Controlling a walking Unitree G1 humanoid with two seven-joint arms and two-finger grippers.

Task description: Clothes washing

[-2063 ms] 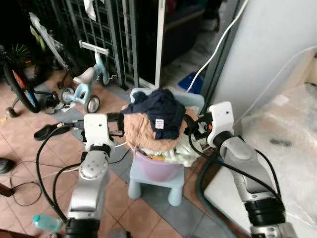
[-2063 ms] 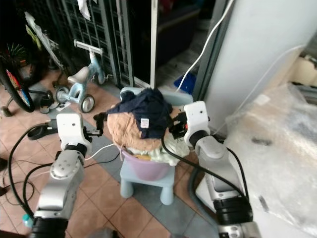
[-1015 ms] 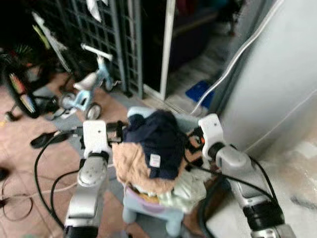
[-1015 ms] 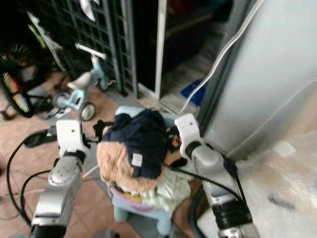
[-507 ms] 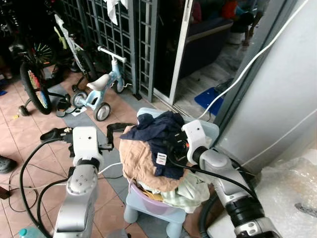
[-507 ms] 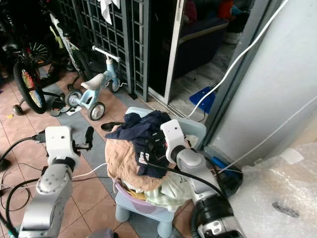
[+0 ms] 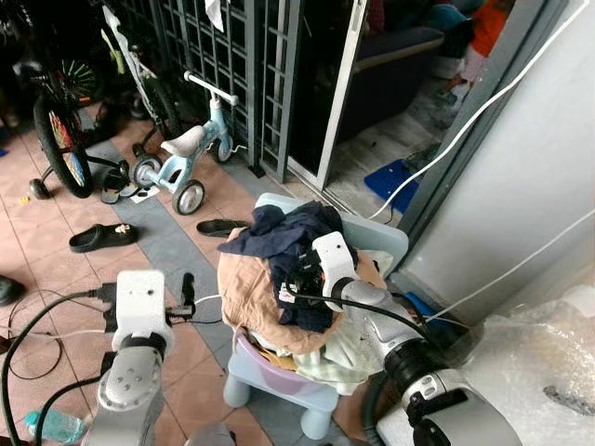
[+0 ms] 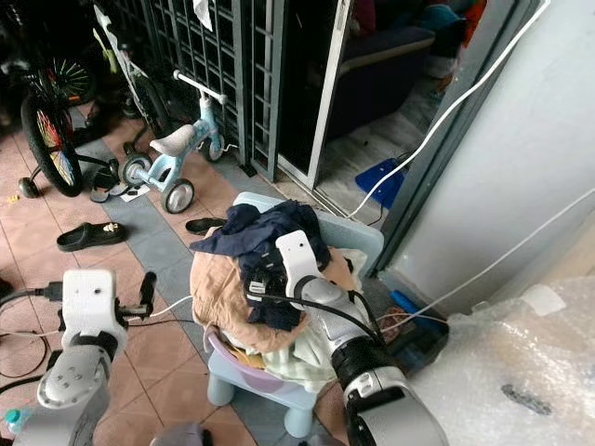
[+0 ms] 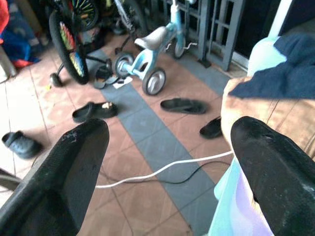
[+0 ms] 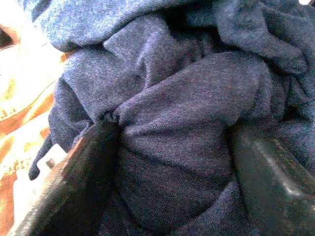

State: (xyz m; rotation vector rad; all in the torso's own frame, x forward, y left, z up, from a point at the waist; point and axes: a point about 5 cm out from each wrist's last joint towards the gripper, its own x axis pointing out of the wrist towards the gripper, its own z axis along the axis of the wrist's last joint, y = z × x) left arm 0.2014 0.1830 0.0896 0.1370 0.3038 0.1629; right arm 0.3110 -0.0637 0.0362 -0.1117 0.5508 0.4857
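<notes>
**newbie_g1:** Laundry pickup question, what should each arm be doing here?

**washday_mod:** Going left to right. The left end effector (image 9: 162, 162) hangs out over the tiled floor (image 7: 177, 251), fingers spread wide with nothing between them, beside the pile and not touching it. A white cable (image 9: 162, 169) runs across the floor under it, so I'd keep that arm from dipping. Middle of the scene: the clothes sit heaped in a purple basin (image 7: 279, 362) on a small light-blue chair (image 7: 372, 237), with a tan garment (image 7: 246, 293) on the left flank and a dark navy garment (image 7: 293, 232) draped on top. The right end effector (image 10: 167, 142) is buried in that navy cloth, fingers wide apart with a fat fold bulging between them.

**newbie_g1:** So just close and lift?

**washday_mod:** Pretty much, I'd say. Pinch on the thick fold, not a thin edge, then lift straight up and slowly. My guess is the tan piece will drag along, or the basin tips on the chair, if it yanks sideways.
</notes>
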